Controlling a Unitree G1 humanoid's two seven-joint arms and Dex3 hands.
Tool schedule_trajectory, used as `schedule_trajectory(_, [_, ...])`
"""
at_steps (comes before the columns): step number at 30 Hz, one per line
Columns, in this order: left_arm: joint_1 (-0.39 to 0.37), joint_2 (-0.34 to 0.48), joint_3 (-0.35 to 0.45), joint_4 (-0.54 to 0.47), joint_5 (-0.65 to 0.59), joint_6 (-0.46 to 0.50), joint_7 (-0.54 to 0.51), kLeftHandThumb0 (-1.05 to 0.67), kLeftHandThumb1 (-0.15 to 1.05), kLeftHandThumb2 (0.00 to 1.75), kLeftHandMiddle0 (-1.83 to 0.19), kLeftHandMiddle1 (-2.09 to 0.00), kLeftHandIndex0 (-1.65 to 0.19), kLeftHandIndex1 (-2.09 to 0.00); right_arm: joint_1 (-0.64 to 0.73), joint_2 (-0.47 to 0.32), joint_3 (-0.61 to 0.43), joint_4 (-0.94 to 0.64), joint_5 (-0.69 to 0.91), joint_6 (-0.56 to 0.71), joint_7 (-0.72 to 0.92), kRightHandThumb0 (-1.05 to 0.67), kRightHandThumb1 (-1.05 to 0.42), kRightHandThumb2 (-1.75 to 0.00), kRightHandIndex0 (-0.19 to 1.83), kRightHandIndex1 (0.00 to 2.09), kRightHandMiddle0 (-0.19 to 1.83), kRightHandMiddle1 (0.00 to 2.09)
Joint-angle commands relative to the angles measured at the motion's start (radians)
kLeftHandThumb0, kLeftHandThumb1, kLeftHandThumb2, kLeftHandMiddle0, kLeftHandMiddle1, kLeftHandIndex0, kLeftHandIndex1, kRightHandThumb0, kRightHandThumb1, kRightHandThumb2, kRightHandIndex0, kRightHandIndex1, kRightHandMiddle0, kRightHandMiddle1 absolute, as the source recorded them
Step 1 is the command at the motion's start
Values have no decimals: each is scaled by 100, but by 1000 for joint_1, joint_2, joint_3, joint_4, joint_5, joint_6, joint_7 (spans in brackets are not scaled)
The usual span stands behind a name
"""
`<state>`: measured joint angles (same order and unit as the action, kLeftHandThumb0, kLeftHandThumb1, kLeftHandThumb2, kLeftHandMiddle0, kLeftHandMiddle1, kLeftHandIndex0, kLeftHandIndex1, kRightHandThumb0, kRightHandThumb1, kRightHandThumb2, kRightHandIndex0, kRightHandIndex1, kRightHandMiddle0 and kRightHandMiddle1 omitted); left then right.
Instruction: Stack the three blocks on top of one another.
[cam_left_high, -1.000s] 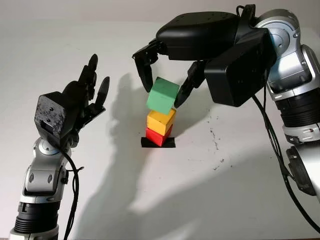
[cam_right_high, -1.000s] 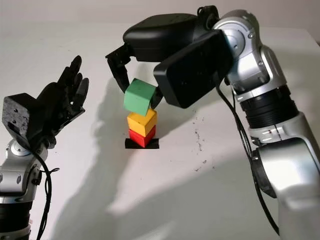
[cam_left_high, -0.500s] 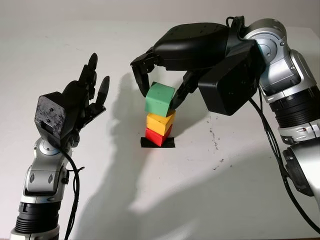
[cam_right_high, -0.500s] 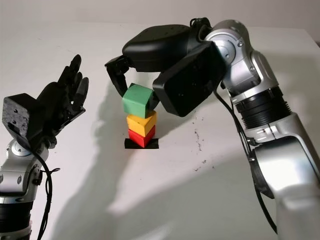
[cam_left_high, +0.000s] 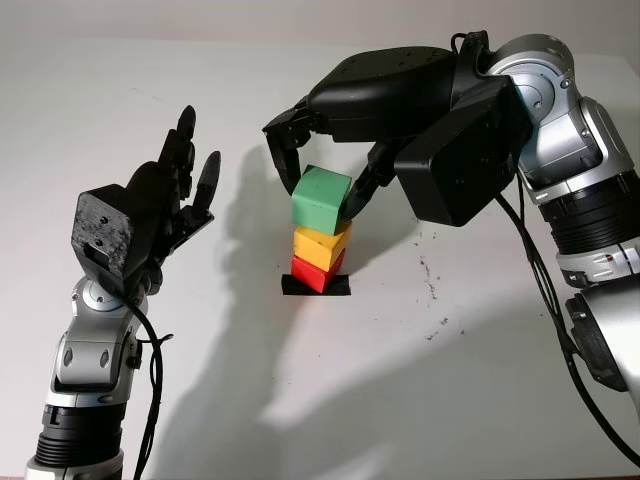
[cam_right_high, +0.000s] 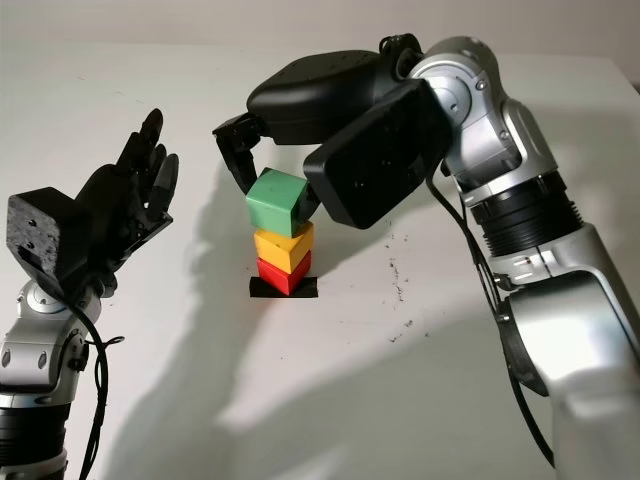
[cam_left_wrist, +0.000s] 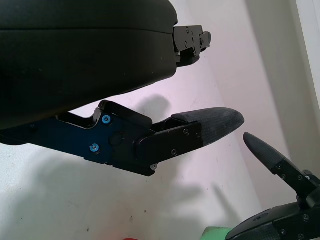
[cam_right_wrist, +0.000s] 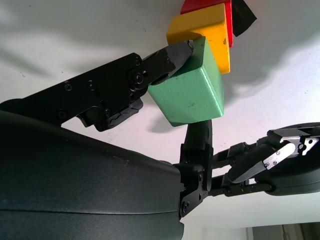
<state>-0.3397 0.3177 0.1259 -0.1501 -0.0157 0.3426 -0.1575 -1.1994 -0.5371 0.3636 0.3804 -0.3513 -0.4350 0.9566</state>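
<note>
Green block (cam_left_high: 322, 200) pinched by right robot hand (cam_left_high: 325, 180), sitting tilted on yellow block (cam_left_high: 321, 246), red block (cam_left_high: 316, 271) below on black square (cam_left_high: 316, 286), white counter (cam_left_high: 400, 340), left robot hand (cam_left_high: 170, 195) open, raised well apart on the left.

We see only part of the red block (cam_left_high: 316, 271) under the yellow block (cam_left_high: 322, 247); the black patch (cam_left_high: 316, 286) beneath is mostly covered. Whether the green block (cam_left_high: 321, 200) touches the yellow block, we cannot tell.
</note>
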Motion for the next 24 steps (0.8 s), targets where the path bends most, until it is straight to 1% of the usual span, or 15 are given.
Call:
schedule_trajectory(1, [17, -1, -1, -20, 4, -4, 4, -72, 105, 67, 13, -5, 12, -6, -17, 3, 3, -22, 3, 13, 11, -37, -96, -5, 16, 1, 31, 168])
schedule_trajectory(3, [17, 0, -2, -21, 2, -2, 1, -72, 105, 67, 13, -5, 13, -5, -21, 1, 4, -25, 1, 12, 16, -37, -96, -5, 19, 3, 29, 167])
schedule_trajectory(4, [17, 0, -2, -22, 2, 1, 1, -73, 105, 67, 13, -5, 13, -5, -21, 0, 4, -27, 0, 11, 17, -37, -96, -5, 20, 4, 23, 159])
schedule_trajectory(6, [17, -2, -2, -22, 1, 0, 2, -73, 105, 67, 13, -5, 13, -5, -21, 0, 3, -26, 1, 1, 16, -38, -96, -5, 20, 4, 20, 155])
schedule_trajectory(8, [18, -4, -3, -23, 4, 0, 6, -73, 105, 66, 13, -5, 12, -6, -20, 1, 1, -24, 6, -5, 15, -37, -95, -5, 23, 6, 28, 159])
schedule_trajectory(12, [20, 2, -7, -23, 11, -7, 3, -73, 105, 67, 12, -6, 12, -6, -18, 3, 2, -20, 13, -6, 21, -37, -96, -5, 24, 6, 33, 163])
schedule_trajectory(15, [23, 5, -8, -25, 12, -5, 0, -74, 105, 67, 12, -6, 12, -6, -17, 2, 5, -22, 8, -4, 23, -38, -96, -6, 20, 4, 32, 161])
schedule_trajectory(17, [26, 3, -7, -27, 12, -2, 1, -74, 105, 67, 13, -5, 12, -6, -10, 2, 5, -32, 7, 22, 30, -37, -98, -6, 19, 4, 26, 158])
schedule_trajectory(20, [28, 4, -7, -29, 12, 1, -2, -74, 105, 66, 14, -5, 13, -5, -4, 3, 5, -40, 9, 40, 36, -35, -99, -6, 15, 2, 26, 162])
schedule_trajectory(23, [29, 5, -9, -31, 18, 4, -1, -74, 105, 67, 14, -5, 13, -5, -3, 3, 8, -43, 5, 49, 39, -36, -99, -6, 15, 3, 23, 165])
schedule_trajectory(24, [29, 4, -9, -31, 17, 4, 0, -74, 105, 67, 14, -5, 13, -5, -2, 4, 8, -47, 5, 60, 42, -36, -99, -6, 11, 2, 21, 168])
